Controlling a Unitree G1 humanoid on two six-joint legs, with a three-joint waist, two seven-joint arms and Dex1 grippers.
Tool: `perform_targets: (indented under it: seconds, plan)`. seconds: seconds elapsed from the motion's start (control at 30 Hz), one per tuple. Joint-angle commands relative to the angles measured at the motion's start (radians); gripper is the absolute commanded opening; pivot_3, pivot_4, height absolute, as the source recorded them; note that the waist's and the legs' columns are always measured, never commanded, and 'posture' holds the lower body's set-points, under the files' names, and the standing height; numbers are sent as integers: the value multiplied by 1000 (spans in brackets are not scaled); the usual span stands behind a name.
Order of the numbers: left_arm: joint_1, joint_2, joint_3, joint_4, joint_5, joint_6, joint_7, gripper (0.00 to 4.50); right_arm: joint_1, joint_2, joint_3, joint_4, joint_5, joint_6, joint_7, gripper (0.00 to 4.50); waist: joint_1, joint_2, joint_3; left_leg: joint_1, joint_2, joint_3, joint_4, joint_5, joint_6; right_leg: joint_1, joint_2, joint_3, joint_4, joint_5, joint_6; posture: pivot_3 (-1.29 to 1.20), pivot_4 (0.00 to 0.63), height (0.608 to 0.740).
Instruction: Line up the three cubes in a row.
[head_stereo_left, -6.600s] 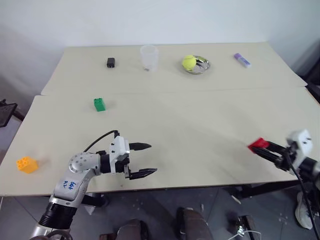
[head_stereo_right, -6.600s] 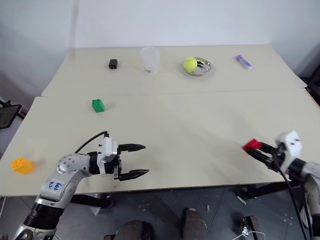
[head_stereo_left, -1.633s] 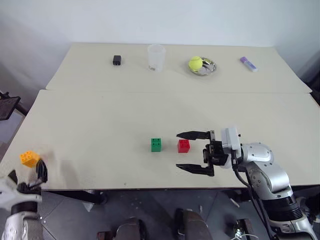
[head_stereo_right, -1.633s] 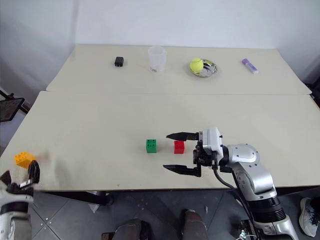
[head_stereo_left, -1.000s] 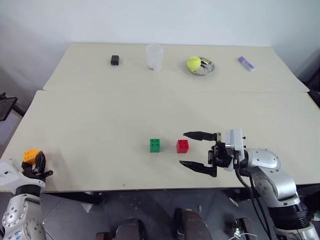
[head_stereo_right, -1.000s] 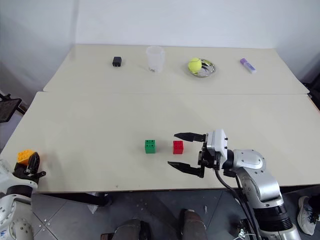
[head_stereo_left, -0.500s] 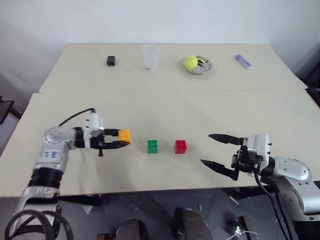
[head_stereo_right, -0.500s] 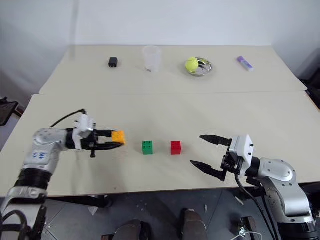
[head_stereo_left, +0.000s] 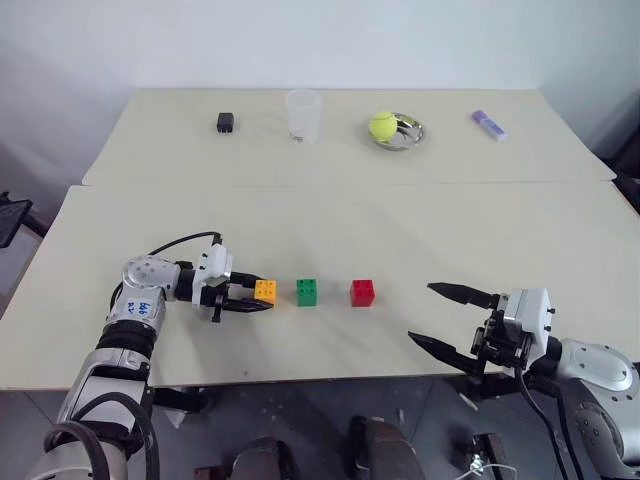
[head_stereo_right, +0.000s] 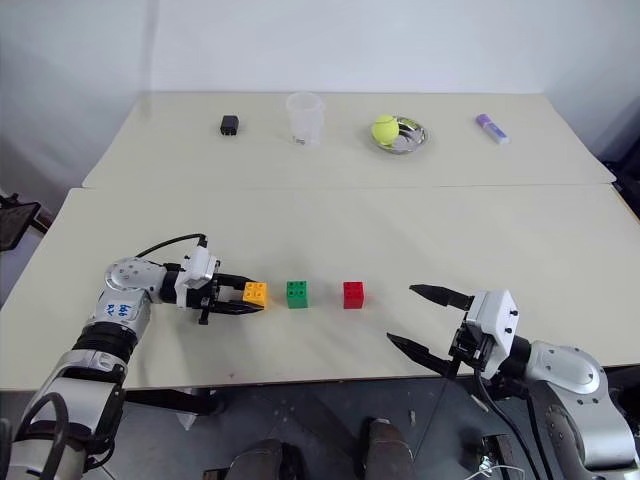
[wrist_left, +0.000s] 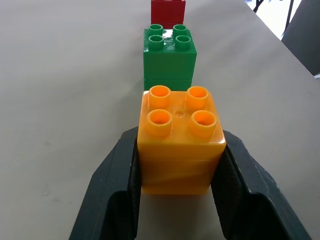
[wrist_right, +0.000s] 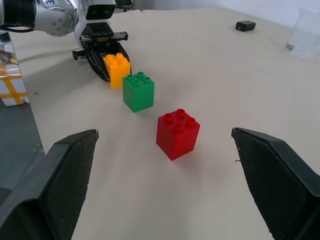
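Note:
Three studded cubes lie in a line on the near table. My left gripper (head_stereo_left: 258, 297) is shut on the orange-yellow cube (head_stereo_left: 265, 291), holding it at the left end just beside the green cube (head_stereo_left: 307, 291); the wrist view shows the orange-yellow cube (wrist_left: 179, 142) clamped between both fingers with the green cube (wrist_left: 170, 57) close behind it. The red cube (head_stereo_left: 363, 292) stands a wider gap to the right of the green one. My right gripper (head_stereo_left: 440, 318) hangs open and empty near the front edge, right of the red cube (wrist_right: 177, 133).
On the far table stand a small black block (head_stereo_left: 225, 122), a clear plastic cup (head_stereo_left: 303, 114), a tennis ball (head_stereo_left: 382, 125) in a metal dish (head_stereo_left: 406, 132), and a purple marker-like object (head_stereo_left: 487, 123). A seam separates the two tables.
My left gripper has carried the orange-yellow cube from the table's left edge rightward, to just beside the green cube. My right gripper has drawn back to the right, away from the red cube.

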Motion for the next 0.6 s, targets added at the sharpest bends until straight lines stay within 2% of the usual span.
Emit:
perform_targets:
  seconds: [0.03, 0.1, 0.13, 0.17, 0.2, 0.3, 0.5, 0.6]
  plan:
    - [31, 52, 10, -11, 13, 27, -56, 1852, -26, -12, -20, 15, 11, -31, 26, 4500, -4, 0, 0, 1, 0, 0, 0, 0, 0, 0, 0, 0, 0, 0, 0, 0, 150, 740]
    - [40, 62, 6, -33, 12, 42, -57, 2522, -44, -15, -14, 40, 9, -38, 43, 4500, -4, 0, 0, 1, 0, 0, 0, 0, 0, 0, 0, 0, 1, 0, 0, 0, 150, 740]
    - [46, 66, 8, -48, 11, 46, -53, 2784, -53, -17, -10, 51, 8, -41, 52, 4500, -2, 0, 0, 1, 0, 0, 0, 0, 0, 0, 0, 0, 1, 0, 0, 0, 150, 740]
    - [58, 81, 35, -95, -18, 63, -42, 2820, -82, -27, -2, 75, 11, -42, 78, 4500, 3, 0, 0, 1, 0, 0, 0, 0, 0, 0, 0, 0, 1, 0, 0, 0, 150, 740]
    - [70, 101, 59, -140, -42, 85, -34, 3207, -110, -40, 4, 95, 15, -37, 103, 4500, 3, 0, 0, 1, 0, 0, 0, 0, 0, 0, 0, 0, 1, 0, 0, 0, 150, 740]
    - [106, 151, 120, -261, -103, 182, -5, 3207, -183, -104, 32, 132, 14, -7, 188, 4500, 1, -1, 1, 0, 0, 0, 1, 0, 1, 0, -1, 0, 0, 0, 0, 0, 150, 740]
    - [183, 253, 214, -441, -126, 258, 60, 3207, -376, -260, 120, 210, -20, 102, 315, 4500, 0, 2, 3, 0, 1, 0, 0, 0, 1, -1, -1, 0, 1, 0, 0, 0, 150, 740]
    - [205, 280, 217, -460, -113, 258, 54, 3207, -427, -279, 159, 248, -37, 113, 355, 4500, 2, 2, 3, 0, 1, 0, 0, 0, 1, 0, -1, -1, 1, 0, 0, 0, 150, 740]
